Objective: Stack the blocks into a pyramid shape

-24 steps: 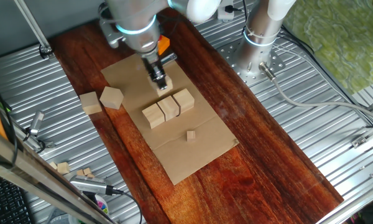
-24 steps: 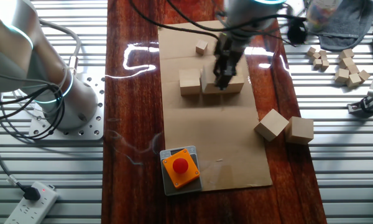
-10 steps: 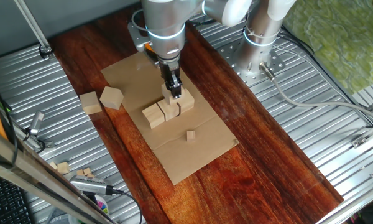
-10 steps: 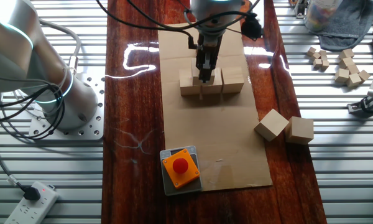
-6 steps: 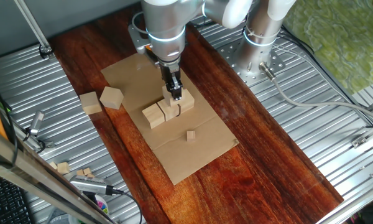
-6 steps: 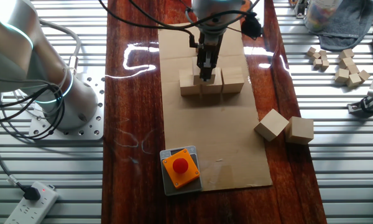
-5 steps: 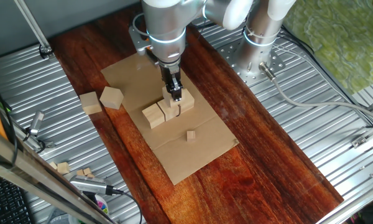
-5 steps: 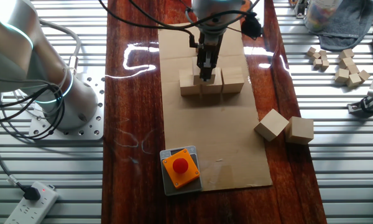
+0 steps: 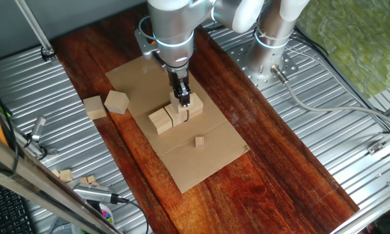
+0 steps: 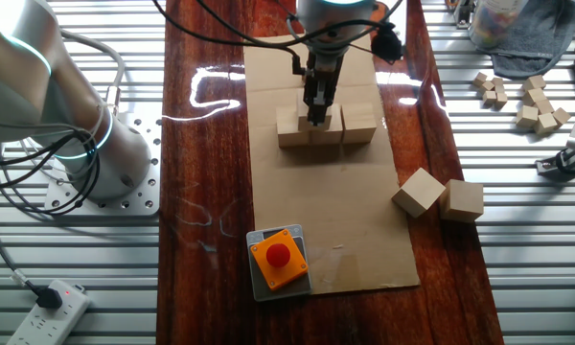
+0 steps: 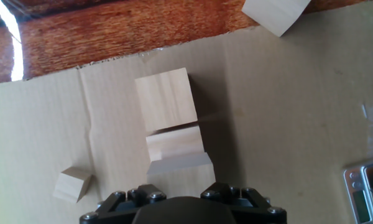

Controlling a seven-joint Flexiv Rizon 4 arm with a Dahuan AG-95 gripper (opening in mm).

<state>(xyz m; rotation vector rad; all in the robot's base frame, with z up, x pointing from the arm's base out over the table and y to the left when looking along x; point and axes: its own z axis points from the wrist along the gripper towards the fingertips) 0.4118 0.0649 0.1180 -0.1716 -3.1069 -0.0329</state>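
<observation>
Dark red-brown wooden tabletop (image 9: 292,156) carries a flat brown cardboard sheet (image 10: 335,230), flanked by ribbed metal plates. Silver robot arm (image 9: 172,29) stands over the sheet centre. Base row of three pale wooden cubes (image 10: 359,125) lies touching, side by side. Two more pale cubes (image 10: 441,196) wait off-sheet, well apart from the row. Two-finger gripper (image 9: 182,97) pinches a fourth cube (image 11: 180,168) directly above the row. Est. progress: base done; 2nd tier just starting, approx. three placements left. Tiny wooden cube (image 9: 199,141) sits nearby. No legible labels or writing.
</observation>
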